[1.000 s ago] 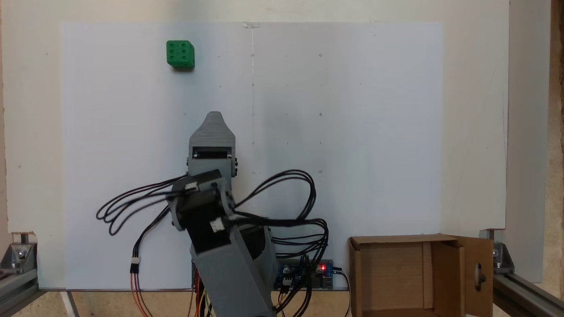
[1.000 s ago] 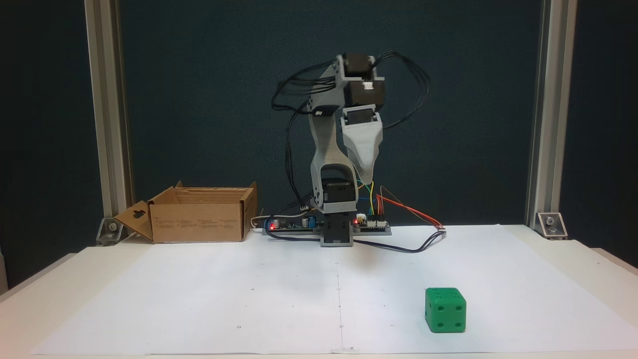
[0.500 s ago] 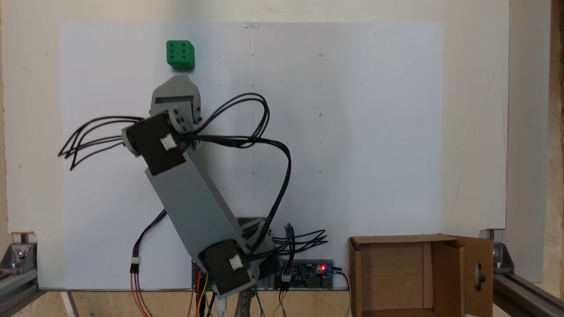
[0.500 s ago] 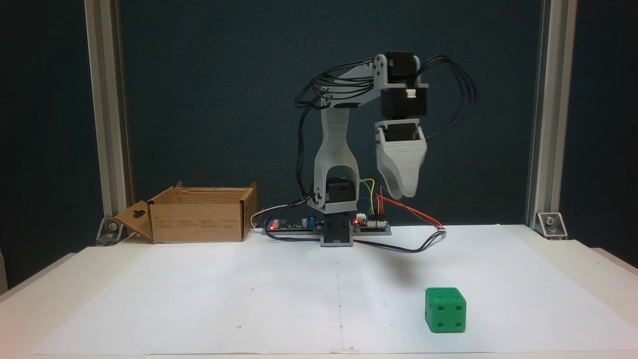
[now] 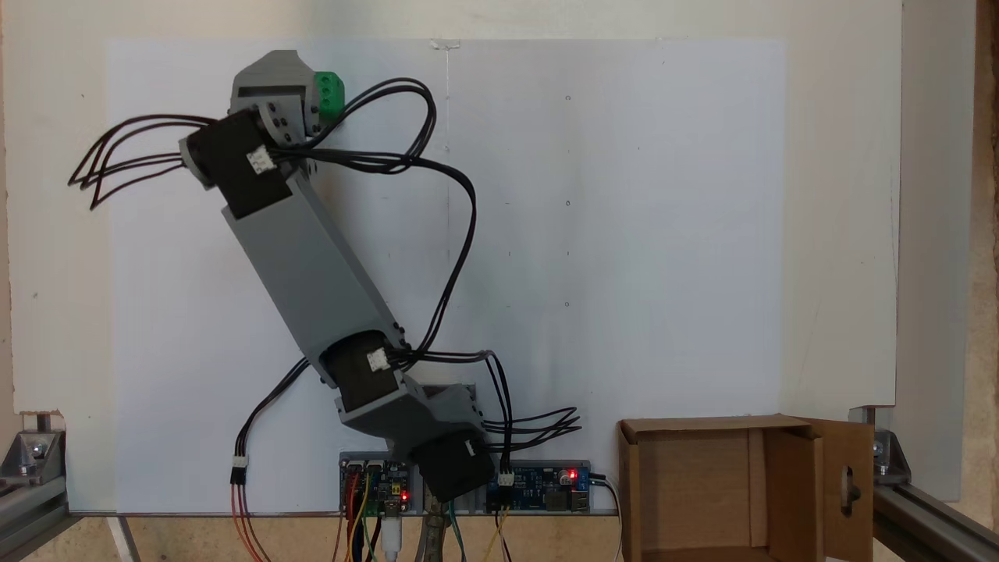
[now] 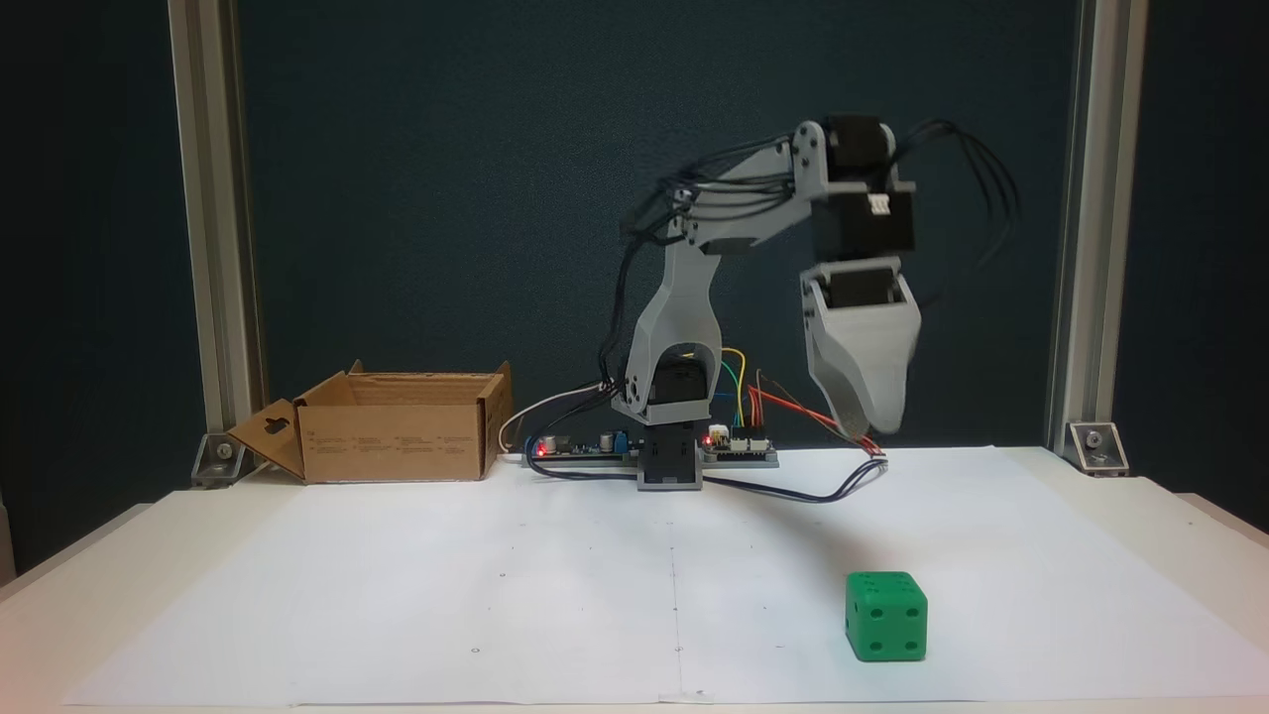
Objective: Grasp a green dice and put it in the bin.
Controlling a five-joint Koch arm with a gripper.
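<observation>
The green dice (image 6: 885,617) rests on the white paper near the front right in a fixed view. Seen from above, only its right part (image 5: 331,92) shows, because the grey gripper head covers the rest. The gripper (image 6: 876,424) points down and hangs well above the dice with nothing in it. From above, the gripper (image 5: 271,61) sits over the dice's left side. Two grey jaws show, partly open. The bin, an open cardboard box (image 6: 392,454), stands at the back left, and at the bottom right (image 5: 629,492) from above.
Controller boards with red lights (image 6: 739,443) and loose cables (image 6: 813,491) lie by the arm's base (image 6: 669,466). Aluminium posts (image 6: 203,238) stand at both back corners. Black cable loops (image 5: 437,156) swing out from the arm. The bin's holed flap (image 5: 847,488) hangs outward.
The arm has stretched out and swung toward the dice. The gripper went from mid-sheet to above the dice and came lower. Dice and bin have not moved.
</observation>
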